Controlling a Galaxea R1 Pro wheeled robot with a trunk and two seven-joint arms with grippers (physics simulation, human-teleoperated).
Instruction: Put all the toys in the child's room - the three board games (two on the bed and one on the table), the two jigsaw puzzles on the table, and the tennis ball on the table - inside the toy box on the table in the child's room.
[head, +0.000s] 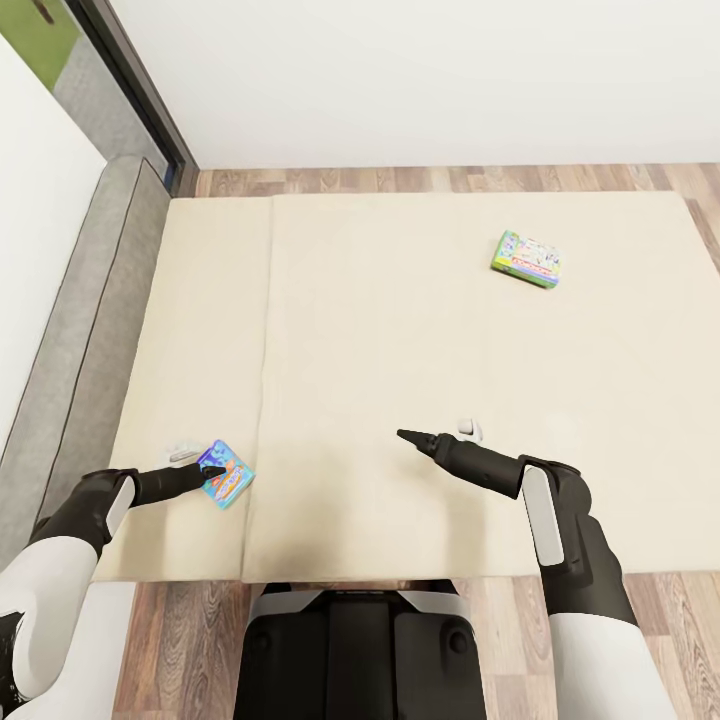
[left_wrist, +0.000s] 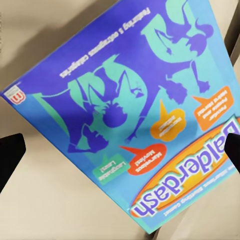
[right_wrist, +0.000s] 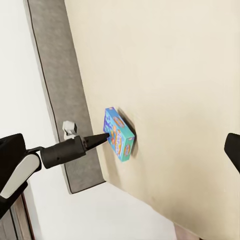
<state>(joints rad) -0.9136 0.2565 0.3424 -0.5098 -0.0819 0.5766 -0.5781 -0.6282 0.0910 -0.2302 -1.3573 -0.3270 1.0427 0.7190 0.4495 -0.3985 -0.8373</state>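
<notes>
A blue board game (head: 228, 474) with "Balderdash" lettering lies near the front left corner of the beige bed (head: 400, 380). My left gripper (head: 200, 462) hovers right over its left edge, open. In the left wrist view the blue box (left_wrist: 130, 115) sits close under the left gripper (left_wrist: 120, 150), whose fingertips (left_wrist: 10, 152) stand wide apart at the picture's edges. A pale green-edged board game (head: 527, 258) rests far off at the bed's back right. My right gripper (head: 436, 432) hangs open over the bed's front middle, holding nothing. The right wrist view shows the blue box (right_wrist: 119, 133) and the left gripper (right_wrist: 87, 132) beside it.
A low grey headboard (head: 80, 340) runs along the bed's left side against a white wall. Wooden floor (head: 450, 178) shows beyond the bed and at its front edge by my base (head: 350, 650). A dark door frame (head: 140, 90) stands at the back left.
</notes>
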